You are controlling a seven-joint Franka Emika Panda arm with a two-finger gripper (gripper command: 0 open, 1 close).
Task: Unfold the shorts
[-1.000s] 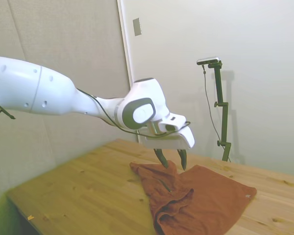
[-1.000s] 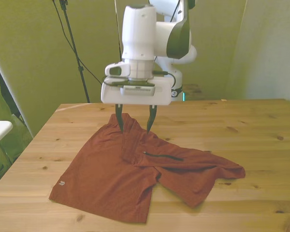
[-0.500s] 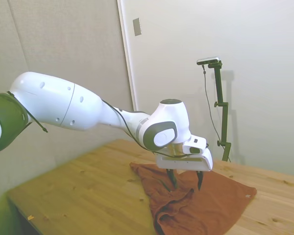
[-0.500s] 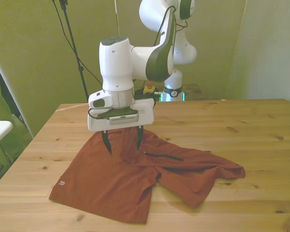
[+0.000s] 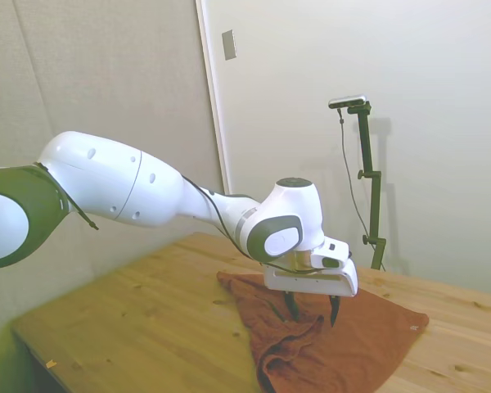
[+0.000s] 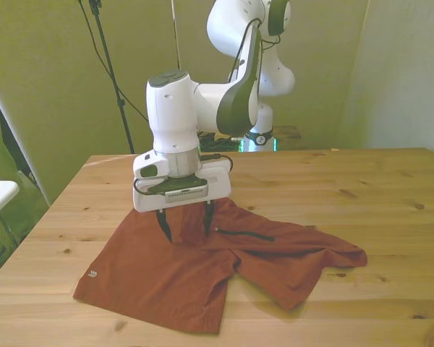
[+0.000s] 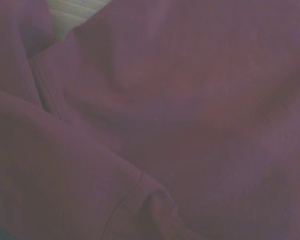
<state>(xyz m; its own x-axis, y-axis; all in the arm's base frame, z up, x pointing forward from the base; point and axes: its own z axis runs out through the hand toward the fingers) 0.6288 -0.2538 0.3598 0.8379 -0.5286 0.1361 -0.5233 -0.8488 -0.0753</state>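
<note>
One garment: the shorts (image 6: 195, 267), rust-orange, lie rumpled on the wooden table (image 6: 362, 188) under the gripper.
Left leg (front view's left of the gripper): spread flat, with a small white tag (image 6: 92, 274) near its hem.
Gripper (image 6: 186, 227): pointing down over the middle of the shorts, its two dark fingers (image 6: 163, 226) spread apart with a fold of the shorts between them; the tips are at the fabric (actual contact cannot be told).
Dark line (image 6: 244, 234): a cord or zip, just to the front view's right of the gripper.
Right leg: folded and bunched, reaching away to the front view's right.
Side view: gripper (image 5: 312, 309) low over the shorts (image 5: 344, 348), with raised folds beside it.
Wrist view: blurred folds of the shorts (image 7: 180, 125) fill the picture.
</note>
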